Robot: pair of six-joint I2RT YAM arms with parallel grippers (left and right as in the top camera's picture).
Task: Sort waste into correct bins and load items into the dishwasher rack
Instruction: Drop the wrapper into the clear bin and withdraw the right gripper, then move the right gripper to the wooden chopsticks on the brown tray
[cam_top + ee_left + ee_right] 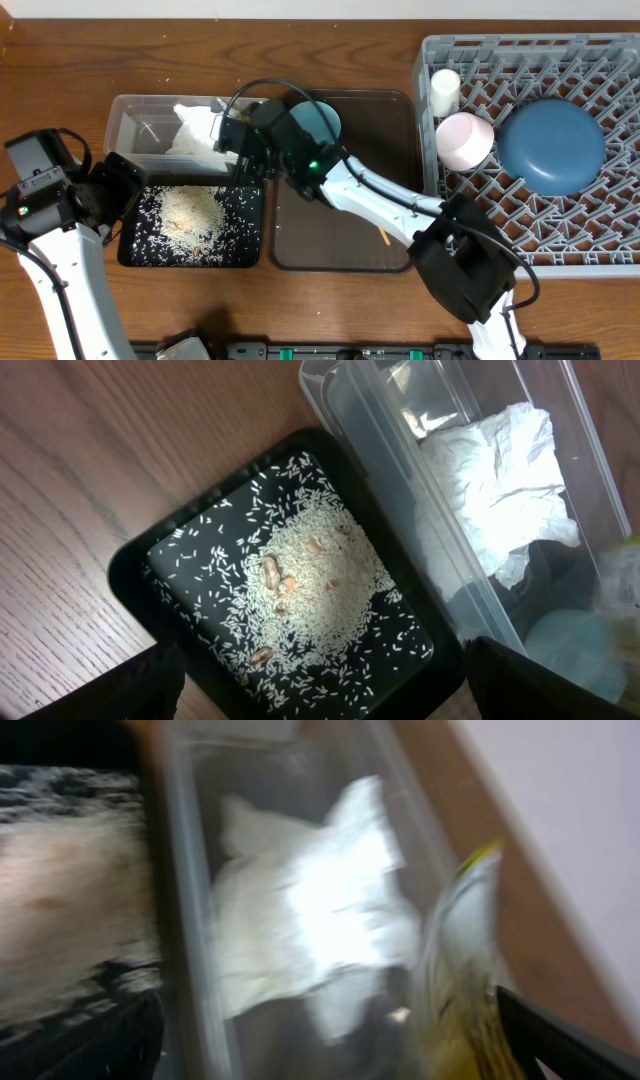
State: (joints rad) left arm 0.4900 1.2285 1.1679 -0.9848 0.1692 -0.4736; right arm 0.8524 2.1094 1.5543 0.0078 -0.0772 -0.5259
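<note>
- The yellow-green printed snack wrapper [465, 970] is being dropped into the clear rectangular plastic tub [135, 135]; the right gripper [335, 1038] is spread wide, empty.
- Next, the small light-blue bowl [325, 118] probably needs to be grabbed.

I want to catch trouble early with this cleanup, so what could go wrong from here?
The snack wrapper shows blurred beside the open right gripper over the clear tub; it may cling or drop outside. That arm crosses above the light-blue bowl, so retracting could knock it. Rice reaches the edges of the black tray and could spill if nudged.
</note>
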